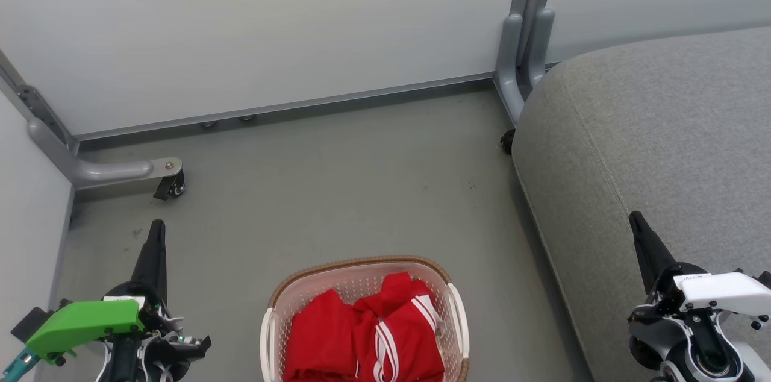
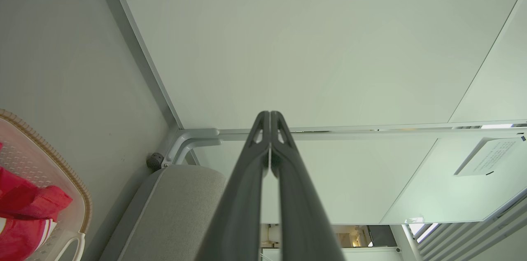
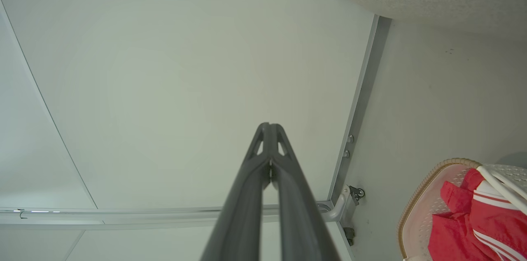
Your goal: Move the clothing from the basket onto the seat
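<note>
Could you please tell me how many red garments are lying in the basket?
2: a plain red garment in the basket's left half, a white-striped garment in its right half; others could be hidden underneath.

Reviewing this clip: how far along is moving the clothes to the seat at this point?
Done: nothing yet. Both red garments lie in the basket, and the visible part of the seat bears no clothing.
In hand: nothing. The left gripper and right gripper are shut and hold nothing, one on each side of the basket, apart from it.
Left: the whole job, lifting each garment out and laying it on the seat.
</note>
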Tool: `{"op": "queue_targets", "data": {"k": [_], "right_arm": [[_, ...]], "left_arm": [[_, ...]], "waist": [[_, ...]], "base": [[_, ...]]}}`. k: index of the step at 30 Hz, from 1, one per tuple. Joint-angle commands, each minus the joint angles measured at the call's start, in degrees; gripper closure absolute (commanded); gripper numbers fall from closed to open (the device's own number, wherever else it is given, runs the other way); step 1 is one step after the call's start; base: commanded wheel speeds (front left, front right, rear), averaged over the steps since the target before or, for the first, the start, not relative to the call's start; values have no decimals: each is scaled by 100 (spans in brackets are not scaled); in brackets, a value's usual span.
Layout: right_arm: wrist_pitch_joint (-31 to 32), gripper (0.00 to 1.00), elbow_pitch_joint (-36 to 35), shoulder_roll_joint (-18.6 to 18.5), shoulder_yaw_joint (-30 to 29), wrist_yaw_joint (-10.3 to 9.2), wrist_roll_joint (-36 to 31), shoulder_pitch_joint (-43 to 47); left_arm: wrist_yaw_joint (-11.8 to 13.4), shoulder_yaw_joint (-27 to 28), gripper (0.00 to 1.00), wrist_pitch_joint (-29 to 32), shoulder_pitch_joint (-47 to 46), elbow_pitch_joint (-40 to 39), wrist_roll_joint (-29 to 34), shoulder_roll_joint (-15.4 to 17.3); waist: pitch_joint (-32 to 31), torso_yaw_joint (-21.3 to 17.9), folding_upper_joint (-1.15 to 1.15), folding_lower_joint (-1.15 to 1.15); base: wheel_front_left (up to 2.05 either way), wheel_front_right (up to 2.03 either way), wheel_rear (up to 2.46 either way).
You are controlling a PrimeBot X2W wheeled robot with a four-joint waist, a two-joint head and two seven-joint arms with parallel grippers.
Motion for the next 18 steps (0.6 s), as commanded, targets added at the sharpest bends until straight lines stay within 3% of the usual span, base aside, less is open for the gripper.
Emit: {"op": "queue_targets", "data": {"k": [1, 9, 10, 18], "right_arm": [[-20, 100, -16, -35, 7, -6, 23, -29], [-22, 100, -17, -35, 7, -6, 24, -29], [-2, 0, -1, 0, 1, 0, -2, 0], [-54, 0, 161, 185, 0, 0, -181, 149]], "left_arm": [[-22, 9, 100, 20, -63, -10, -12, 3], [-22, 9, 100, 20, -63, -10, -12, 3], [-1, -1, 0, -2, 0, 0, 0, 0], [-12, -82, 0, -129, 147, 147, 76, -39]], "waist": [[0, 0, 56, 0], [0, 0, 56, 0], [0, 0, 0, 0], [6, 4, 2, 0]], "base": [[0, 0, 0], [0, 0, 0], [0, 0, 0], [0, 0, 0]]}}
